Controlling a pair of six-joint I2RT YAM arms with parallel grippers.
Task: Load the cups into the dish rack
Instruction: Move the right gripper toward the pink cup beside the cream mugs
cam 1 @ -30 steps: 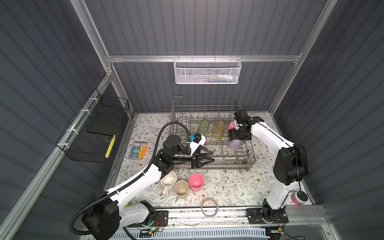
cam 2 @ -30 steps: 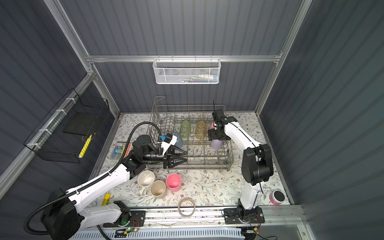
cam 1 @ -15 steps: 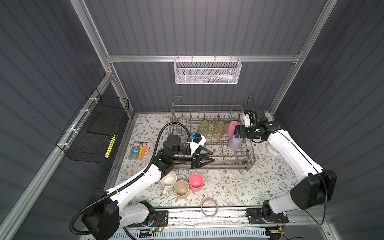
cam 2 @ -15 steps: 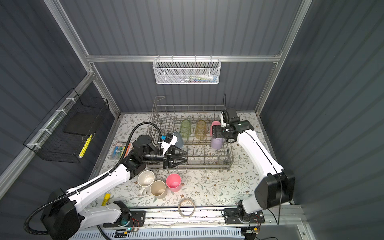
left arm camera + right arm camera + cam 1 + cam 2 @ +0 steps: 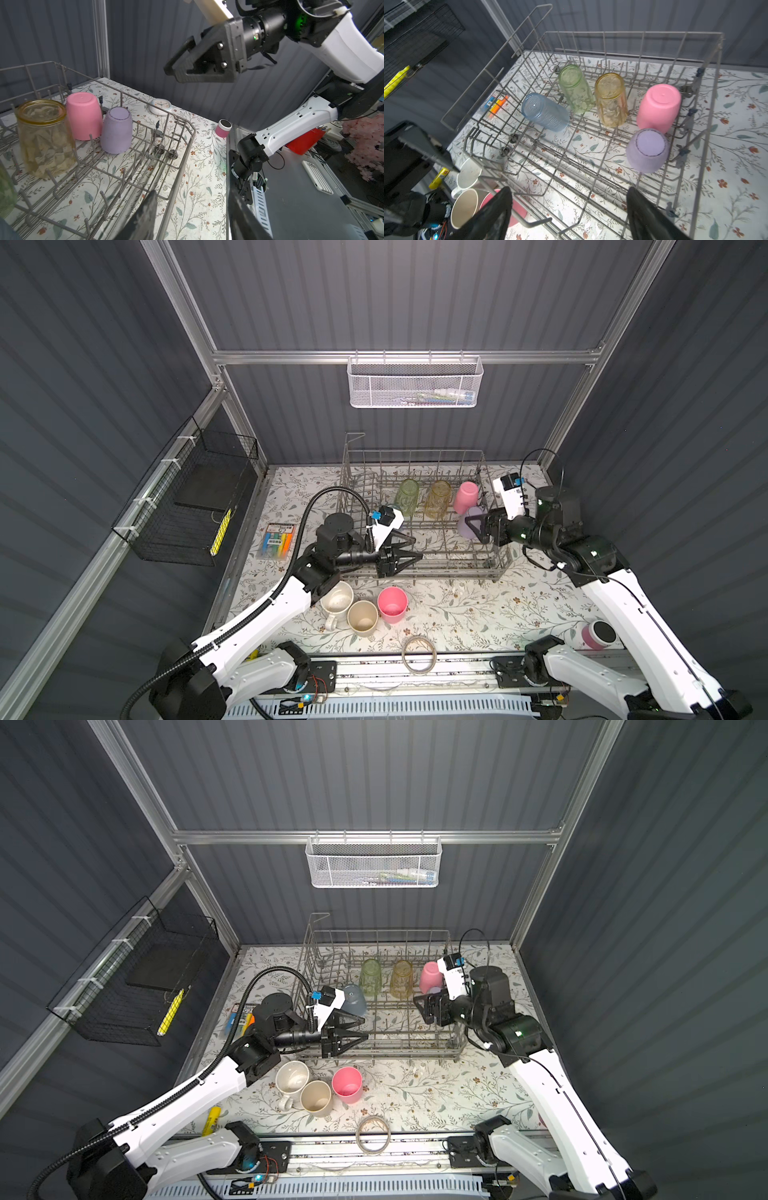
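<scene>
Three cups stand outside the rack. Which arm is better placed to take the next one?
Left, likely. The left gripper is open at the front edge of the dish rack, near the white mug, beige cup and pink cup; the right gripper is farther, by the lilac cup.

Blue tumbler (image 5: 356,999): one end covered by the left wrist camera in a top view.
Lilac cup (image 5: 434,991): only a sliver shows past the right gripper (image 5: 420,1009) in a top view.
Green tumbler (image 5: 5,187): blurred, cut off at the picture's edge in the left wrist view.
Pink cup (image 5: 518,209) on the table: mostly behind a finger in the right wrist view.
Marker pack (image 5: 245,1018): half under the left arm.
Mesh basket (image 5: 415,385): contents too small to tell.
Left gripper (image 5: 192,191): fingers (image 5: 145,218) blurred and cut off.
</scene>
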